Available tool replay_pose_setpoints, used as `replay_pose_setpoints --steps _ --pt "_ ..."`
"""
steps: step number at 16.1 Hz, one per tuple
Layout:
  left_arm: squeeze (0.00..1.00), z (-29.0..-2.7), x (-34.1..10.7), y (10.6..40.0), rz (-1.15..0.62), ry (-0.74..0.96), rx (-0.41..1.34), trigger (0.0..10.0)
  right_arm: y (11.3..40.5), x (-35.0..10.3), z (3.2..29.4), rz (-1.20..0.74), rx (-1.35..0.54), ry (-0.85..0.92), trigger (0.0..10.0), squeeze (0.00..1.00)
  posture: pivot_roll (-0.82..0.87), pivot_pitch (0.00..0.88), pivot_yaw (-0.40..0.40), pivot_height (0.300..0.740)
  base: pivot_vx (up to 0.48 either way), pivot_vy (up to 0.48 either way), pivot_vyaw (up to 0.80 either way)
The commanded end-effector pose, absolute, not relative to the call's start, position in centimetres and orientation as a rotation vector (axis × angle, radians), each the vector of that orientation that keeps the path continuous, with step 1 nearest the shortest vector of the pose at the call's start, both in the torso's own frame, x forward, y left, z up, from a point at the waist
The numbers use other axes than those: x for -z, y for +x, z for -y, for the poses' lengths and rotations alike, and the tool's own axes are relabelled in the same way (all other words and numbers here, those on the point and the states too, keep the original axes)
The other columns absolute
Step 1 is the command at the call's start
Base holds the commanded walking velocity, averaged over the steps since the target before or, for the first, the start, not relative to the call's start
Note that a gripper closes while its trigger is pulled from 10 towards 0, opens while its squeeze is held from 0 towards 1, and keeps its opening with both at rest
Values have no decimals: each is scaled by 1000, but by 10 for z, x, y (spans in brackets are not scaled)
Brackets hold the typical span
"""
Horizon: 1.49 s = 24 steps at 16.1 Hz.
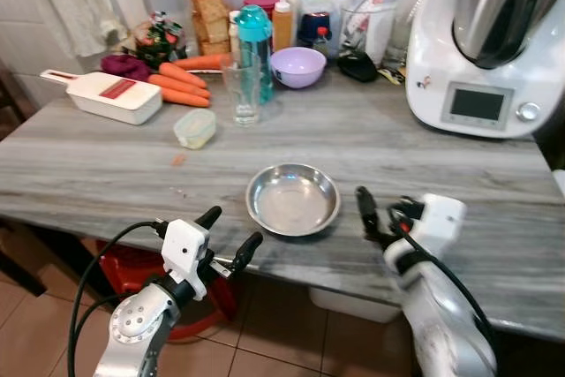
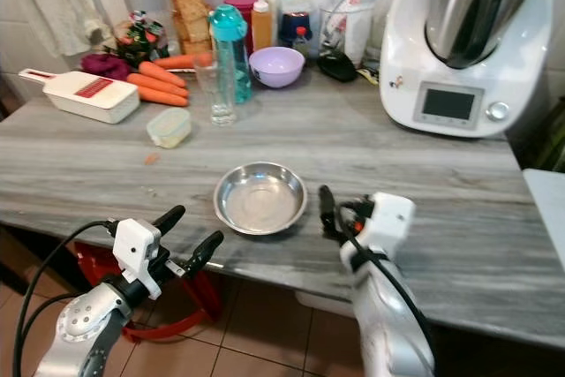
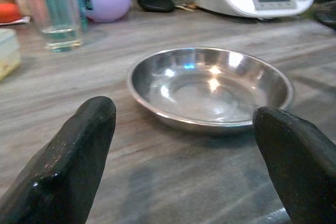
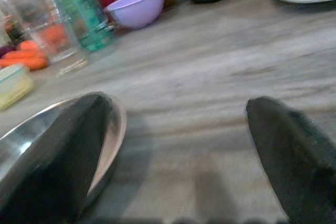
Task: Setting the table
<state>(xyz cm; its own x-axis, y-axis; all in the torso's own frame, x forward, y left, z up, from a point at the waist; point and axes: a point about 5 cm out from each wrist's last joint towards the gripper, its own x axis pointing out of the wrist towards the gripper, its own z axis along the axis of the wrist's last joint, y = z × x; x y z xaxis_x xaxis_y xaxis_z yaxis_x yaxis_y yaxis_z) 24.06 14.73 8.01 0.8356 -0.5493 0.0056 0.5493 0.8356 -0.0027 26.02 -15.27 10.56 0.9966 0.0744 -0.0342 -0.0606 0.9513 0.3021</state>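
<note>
From the head cameras, a shallow steel bowl point(image 1: 293, 199) is seen near the front edge of the grey wood-grain surface point(image 1: 106, 165). The left end effector point(image 1: 229, 234) is held before that edge, its fingers spread and nothing between them. The right end effector point(image 1: 381, 215) is held above the surface just beside the bowl's right rim, also parted and empty. Further back, a drinking glass point(image 1: 242, 87), a teal bottle point(image 1: 255, 49), a lilac bowl point(image 1: 298, 66), carrots point(image 1: 184, 83) and a white kitchen machine point(image 1: 484, 41) are ranged.

In the left wrist view, the steel bowl is framed between two separated fingertips point(image 3: 71, 166).

In the right wrist view, the bowl's rim is seen beside one finger.
</note>
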Motion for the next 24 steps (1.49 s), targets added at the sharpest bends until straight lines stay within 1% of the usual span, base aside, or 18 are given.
replay_pose_setpoints --steps 1,4,5,6,7,9,10,11,13,17,21,23,24 --pt "0 -147 -89 244 36 -4 564 10000 251 -117 157 10 -103 269 10000 1000 12 0 32 740 0 0 0" --pt "0 -145 -94 245 53 -15 551 10000 244 -117 165 6 -91 182 10000 1000 7 0 31 740 0 0 0" --pt "0 -145 -97 246 59 -24 534 10000 243 -120 172 29 -60 123 10000 0 8 0 31 740 0 0 0" --pt "0 -145 -97 246 55 -46 509 10000 245 -124 179 33 -14 74 10000 0 6 0 30 740 0 0 0" --pt "0 -147 -98 248 51 -65 472 10000 250 -123 180 8 -2 76 10000 0 8 0 27 740 0 0 0" --pt "0 -155 -98 253 38 -79 375 10000 254 -127 179 13 40 20 10000 0 9 0 26 740 0 0 0" --pt "0 -158 -98 257 35 -64 324 10000 255 -130 176 32 31 22 10000 0 11 0 25 740 0 0 0" --pt "0 -161 -99 260 37 -50 265 10000 255 -133 171 54 -38 62 10000 0 14 0 18 740 0 0 0" --pt "0 -166 -102 263 43 -33 166 10000 254 -134 171 54 -18 65 10000 0 17 0 14 740 0 0 0" --pt "0 -167 -98 265 19 -45 122 10000 253 -138 164 55 -46 119 10000 0 20 0 11 740 0 0 0" --pt "0 -159 -95 269 -6 -27 140 10000 256 -136 166 46 -37 134 10000 0 10 0 16 740 0 0 -652" --pt "0 -159 -95 271 -8 -23 129 10000 257 -137 166 51 -23 137 10000 0 9 0 18 740 0 0 0" --pt "0 -160 -95 271 -7 -22 127 10000 257 -138 168 63 4 109 10000 0 11 0 18 740 0 0 0"
